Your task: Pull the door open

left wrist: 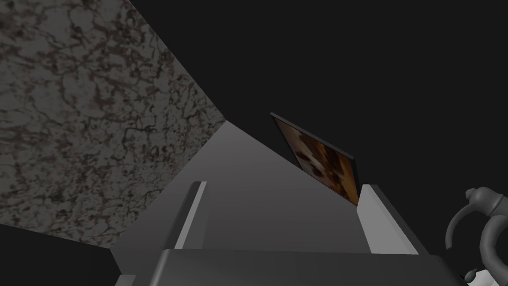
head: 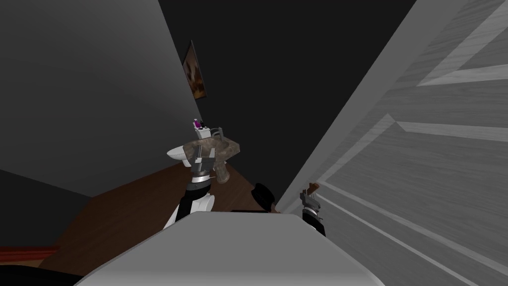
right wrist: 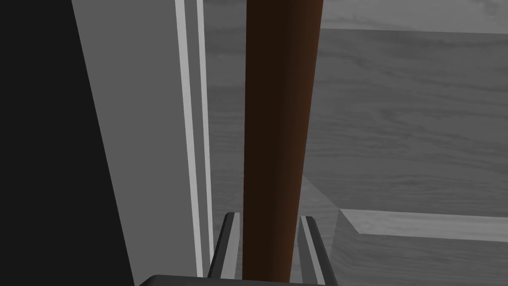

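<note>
Right gripper (right wrist: 270,217): blades pinching the brown handle (right wrist: 278,99), one flat on each side. The handle is a straight bar with its long axis running on away from the fingers. It stands just off the grey door (right wrist: 407,124), near the door's edge. My judgement is that the pull must come back toward me, off the door face.

Left gripper (left wrist: 284,184): well apart from the handle, spread, holding nothing.

Farther from the handle: marbled pedestal sink and white toilet (head: 176,153), contents not discernible.
</note>
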